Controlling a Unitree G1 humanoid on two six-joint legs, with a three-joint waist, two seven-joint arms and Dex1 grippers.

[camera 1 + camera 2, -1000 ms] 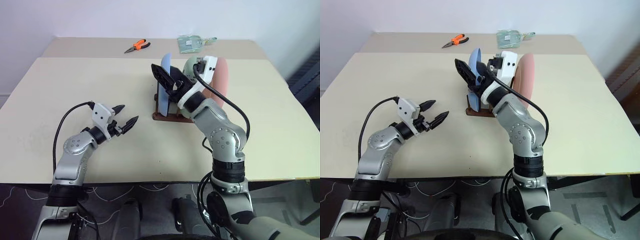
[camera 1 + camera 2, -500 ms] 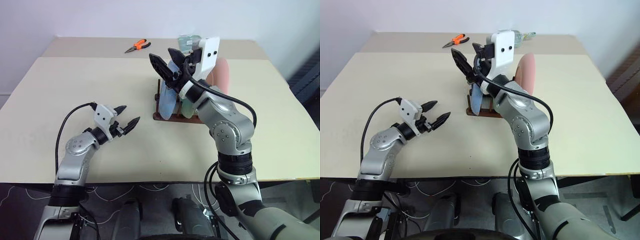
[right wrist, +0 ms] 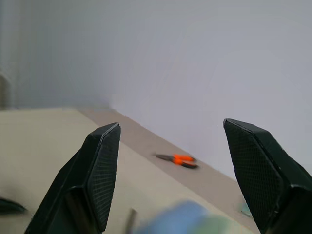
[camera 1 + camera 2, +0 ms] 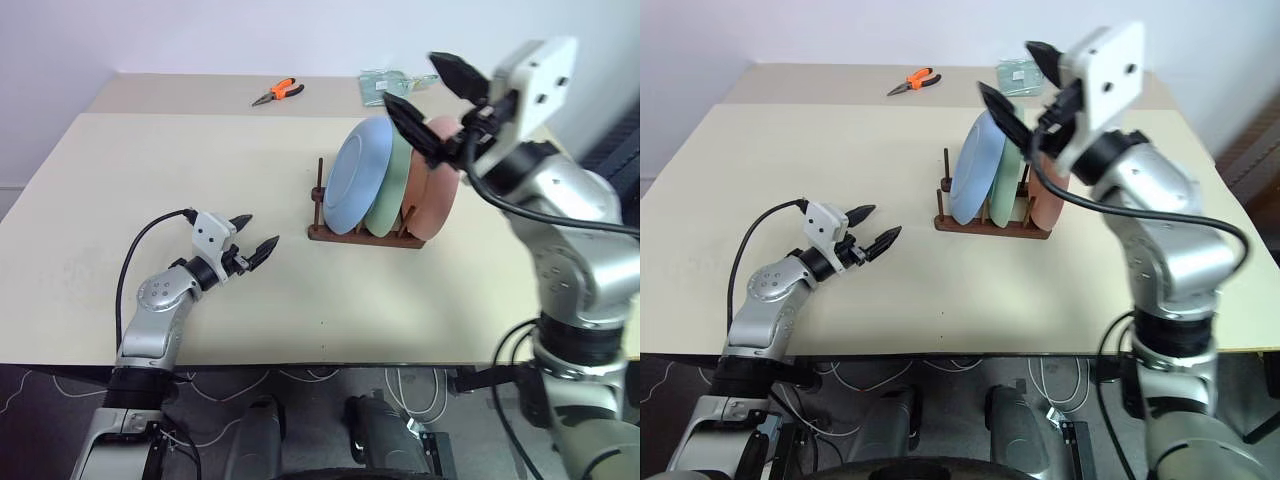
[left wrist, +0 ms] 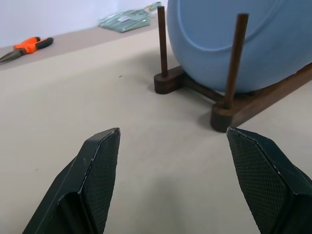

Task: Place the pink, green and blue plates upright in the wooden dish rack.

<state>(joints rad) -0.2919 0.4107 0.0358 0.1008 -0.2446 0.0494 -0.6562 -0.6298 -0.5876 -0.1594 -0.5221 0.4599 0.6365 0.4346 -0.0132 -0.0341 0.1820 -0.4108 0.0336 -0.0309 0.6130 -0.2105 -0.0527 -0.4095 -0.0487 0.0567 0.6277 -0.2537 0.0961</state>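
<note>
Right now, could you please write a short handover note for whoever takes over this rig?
Left gripper: jaws open, empty, low over the table, left of the rack.
Right gripper: jaws open, empty, raised above the plates.
Blue plate, green plate and pink plate all stand upright in the wooden dish rack, blue leftmost, pink rightmost.
Done: all three plates racked.
Left: nothing apparent; probably just retract the arms.

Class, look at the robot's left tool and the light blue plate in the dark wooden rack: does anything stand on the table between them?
Nothing visible: bare table lies between the open left tool and the light blue plate standing in the dark wooden rack.
</note>
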